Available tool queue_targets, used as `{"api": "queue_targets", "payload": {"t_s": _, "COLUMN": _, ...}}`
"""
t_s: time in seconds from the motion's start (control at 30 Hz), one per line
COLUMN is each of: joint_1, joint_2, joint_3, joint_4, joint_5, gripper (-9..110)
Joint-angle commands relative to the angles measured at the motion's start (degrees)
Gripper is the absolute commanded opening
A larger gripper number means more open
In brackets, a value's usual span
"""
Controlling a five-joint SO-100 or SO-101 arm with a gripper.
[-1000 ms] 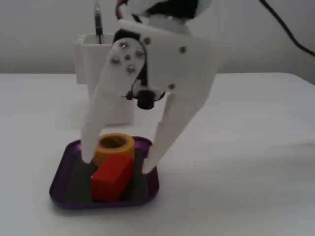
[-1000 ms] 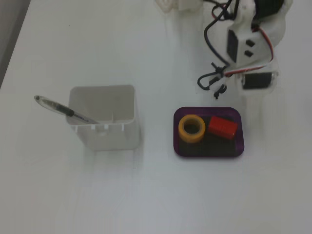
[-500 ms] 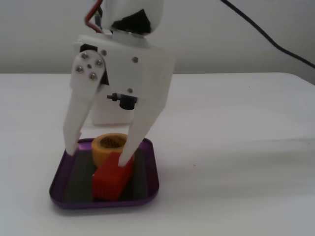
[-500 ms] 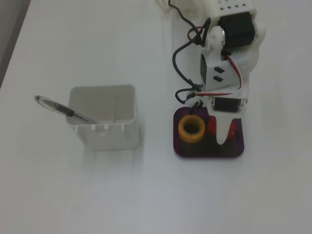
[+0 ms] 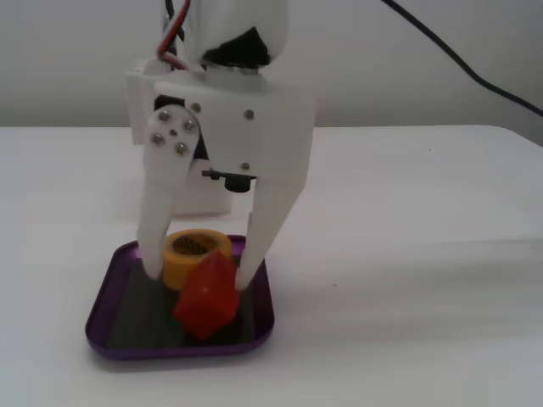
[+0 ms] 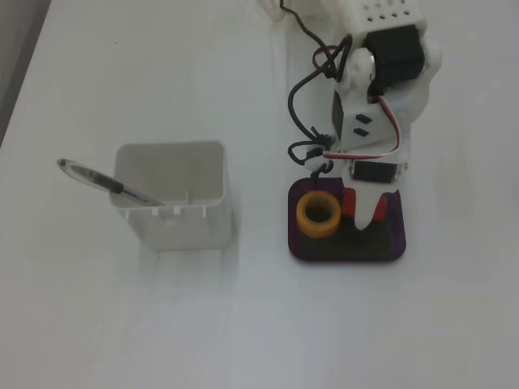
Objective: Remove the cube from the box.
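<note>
A white gripper point(image 5: 201, 275) reached down into the purple box point(image 5: 106, 335), its two fingers spread. The red cube point(image 5: 206, 297) sat tilted on a corner inside the box, touching one finger point(image 5: 254, 246), beside a yellow tape ring point(image 6: 318, 212).

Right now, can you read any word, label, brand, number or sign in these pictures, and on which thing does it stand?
None can be read.
The cube, the box, the tape ring, the white container and the gripper bear no visible text.
The pen is too small and blurred to tell.
</note>
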Motion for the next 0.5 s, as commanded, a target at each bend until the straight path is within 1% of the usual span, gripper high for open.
{"api": "queue_targets", "payload": {"t_s": 0.0, "joint_1": -0.4, "joint_2": 1.2, "joint_3": -2.5, "joint_4": 1.3, "joint_5": 0.2, "gripper": 20}}
{"api": "queue_targets", "payload": {"t_s": 0.47, "joint_1": -1.5, "joint_2": 0.5, "joint_3": -2.0, "joint_4": 1.3, "joint_5": 0.2, "gripper": 19}}
